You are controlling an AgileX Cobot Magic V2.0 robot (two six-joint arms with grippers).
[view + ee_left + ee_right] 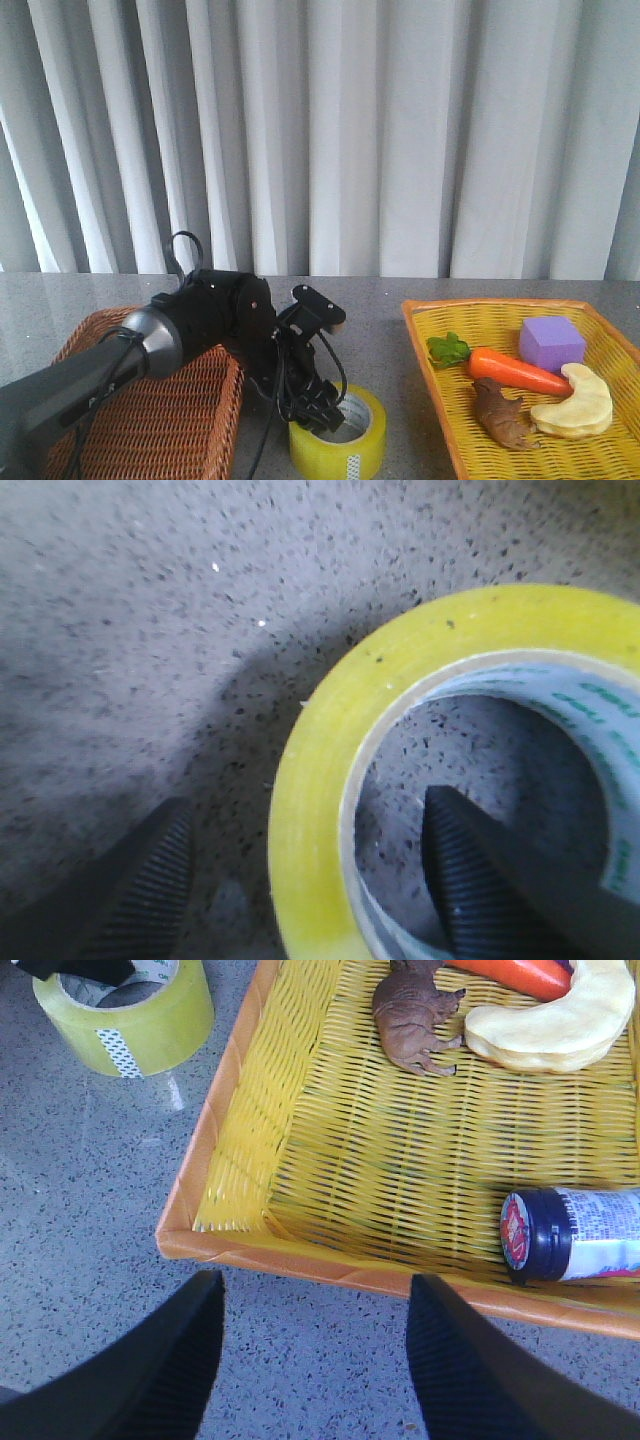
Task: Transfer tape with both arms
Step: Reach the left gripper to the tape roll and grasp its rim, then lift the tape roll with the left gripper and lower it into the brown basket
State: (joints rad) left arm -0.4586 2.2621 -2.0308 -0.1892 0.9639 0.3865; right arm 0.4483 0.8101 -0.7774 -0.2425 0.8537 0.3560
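The tape (pixel 340 437) is a yellow roll lying flat on the grey table near the front, between the two baskets. It also shows in the left wrist view (pixel 330 780) and in the right wrist view (pixel 130 1020). My left gripper (pixel 318 405) is open and lowered over the roll's left wall, one finger (pixel 470 880) inside the core and the other finger (pixel 150 880) outside, not touching the wall. My right gripper (pixel 310 1360) is open and empty over bare table, just off the yellow basket's (pixel 300 1260) corner; it is out of the front view.
A brown wicker basket (pixel 170 420) sits at the left. The yellow basket (pixel 440 400) at the right holds a carrot (pixel 515 372), a purple block (pixel 552 342), a pale croissant (pixel 575 405), a brown toy animal (pixel 415 1015) and a lying bottle (pixel 570 1235).
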